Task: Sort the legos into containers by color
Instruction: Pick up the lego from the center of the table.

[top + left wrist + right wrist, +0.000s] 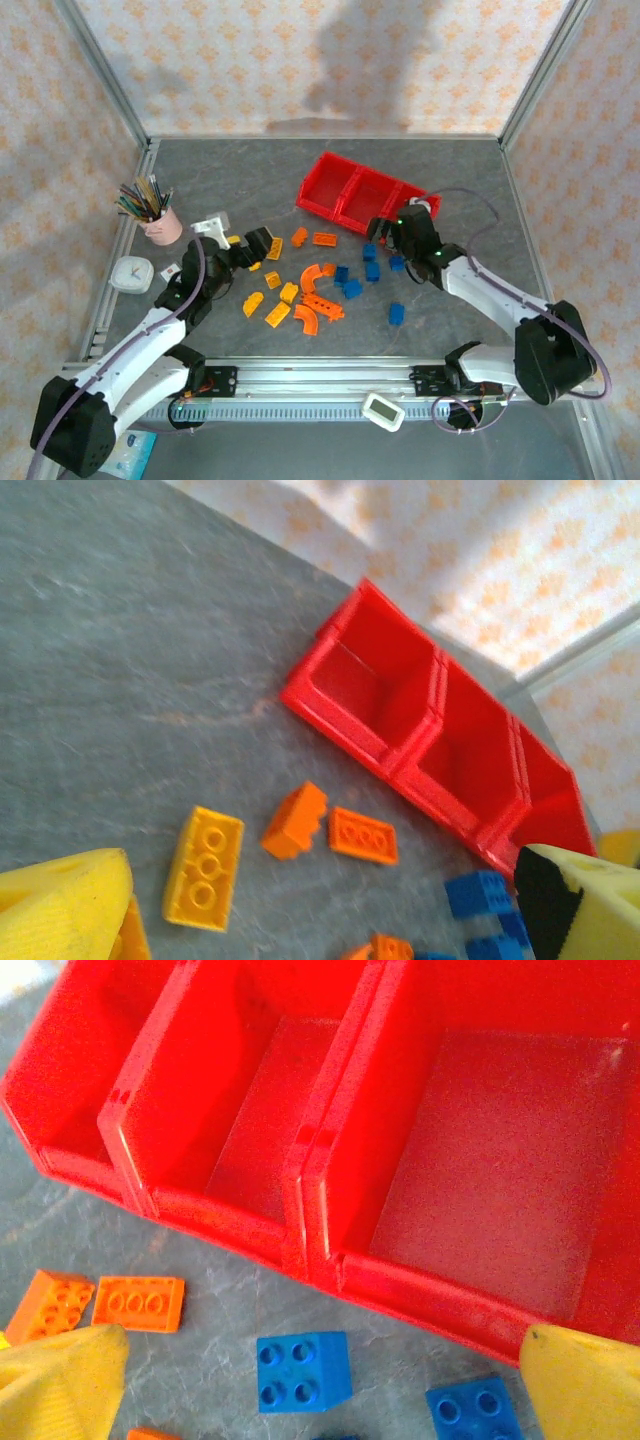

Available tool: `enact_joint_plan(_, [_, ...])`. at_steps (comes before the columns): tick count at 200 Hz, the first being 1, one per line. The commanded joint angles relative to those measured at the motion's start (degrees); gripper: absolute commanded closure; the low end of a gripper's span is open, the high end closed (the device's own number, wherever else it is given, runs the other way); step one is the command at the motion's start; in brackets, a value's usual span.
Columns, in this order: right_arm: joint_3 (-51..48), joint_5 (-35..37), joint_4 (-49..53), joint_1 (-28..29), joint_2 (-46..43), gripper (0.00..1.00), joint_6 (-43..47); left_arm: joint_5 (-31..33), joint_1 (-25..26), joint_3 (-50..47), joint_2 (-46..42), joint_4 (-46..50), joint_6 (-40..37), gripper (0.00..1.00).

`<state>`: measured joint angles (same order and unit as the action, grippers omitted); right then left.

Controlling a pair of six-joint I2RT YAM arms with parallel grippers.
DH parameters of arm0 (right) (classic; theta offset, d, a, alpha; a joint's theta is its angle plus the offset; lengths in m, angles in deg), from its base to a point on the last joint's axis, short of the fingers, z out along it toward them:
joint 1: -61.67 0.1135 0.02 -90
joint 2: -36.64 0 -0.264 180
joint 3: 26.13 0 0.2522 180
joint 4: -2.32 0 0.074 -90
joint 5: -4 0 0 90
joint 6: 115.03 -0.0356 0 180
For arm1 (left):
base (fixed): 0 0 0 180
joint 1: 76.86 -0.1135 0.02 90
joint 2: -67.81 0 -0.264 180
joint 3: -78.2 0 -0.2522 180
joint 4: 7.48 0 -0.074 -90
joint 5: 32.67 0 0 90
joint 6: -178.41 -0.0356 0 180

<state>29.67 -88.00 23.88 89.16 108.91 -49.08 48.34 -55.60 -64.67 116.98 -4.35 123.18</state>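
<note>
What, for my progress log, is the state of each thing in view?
Red tray: all three compartments empty.
Legos: loose on the table, unsorted.
Left gripper: fingers open, holding nothing.
Right gripper: fingers open, holding nothing.
Pink cup: upright, pencils inside.

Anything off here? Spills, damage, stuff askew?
Nothing damaged. The tray sits skewed to the table edges, all compartments empty. Bricks lie scattered in front of it; one orange brick looks tipped on its side.

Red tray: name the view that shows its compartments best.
Right wrist: the red tray sits close, two compartment floors plainly bare. Left wrist shows all three compartments at a slant; top external shows it small.
</note>
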Motion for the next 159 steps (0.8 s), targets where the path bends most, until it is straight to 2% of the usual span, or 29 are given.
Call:
enact_joint_plan(1, [3.35,4.12,5.95,3.30,2.79,0.03,0.92,1.83,3.46,2.53,1.41,2.06,1.33,0.01])
enact_joint_plan(61, [9.12,9.38,10.05,8.63,12.56,0.14,1.51,4.22,8.98,4.27,7.75,-1.22,3.38,0.01])
enact_joint_plan(100, [12.01,9.45,10.42,9.43,18.67,0.23,1.63,4.04,9.73,5.14,10.81,-2.11,4.17,0.01])
enact_joint_plan(159, [14.31,10.69,8.52,9.52,24.29,0.35,1.49,5.90,9.73,5.63,10.77,-0.18,3.91,0.01])
